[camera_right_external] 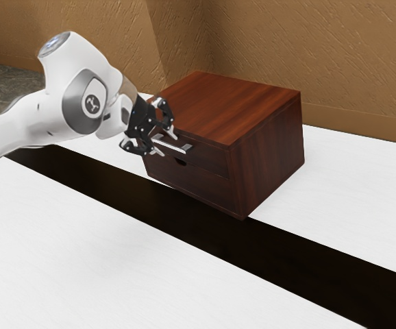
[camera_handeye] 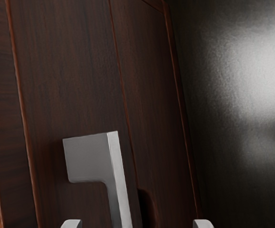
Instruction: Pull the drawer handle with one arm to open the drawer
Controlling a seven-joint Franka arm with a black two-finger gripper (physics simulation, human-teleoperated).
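Observation:
A dark wooden cabinet (camera_right_external: 242, 130) stands on the table, with an upper drawer front (camera_right_external: 208, 159) facing the arm. The front looks flush with the cabinet. A silver bar handle (camera_right_external: 173, 145) is mounted on it. My gripper (camera_right_external: 154, 131) is at the end of the handle nearer the arm. It is open, with one finger above the bar and one below. In the wrist view the handle (camera_handeye: 110, 171) rises close in front of the drawer front (camera_handeye: 66, 80). Two pale fingertips (camera_handeye: 71, 223) flank it with gaps on both sides.
The cabinet sits just behind a wide black strip (camera_right_external: 280, 257) that runs through the white tabletop (camera_right_external: 102, 267). A brown textured wall (camera_right_external: 321, 48) stands behind. A lower drawer front (camera_right_external: 198, 181) lies under the upper one.

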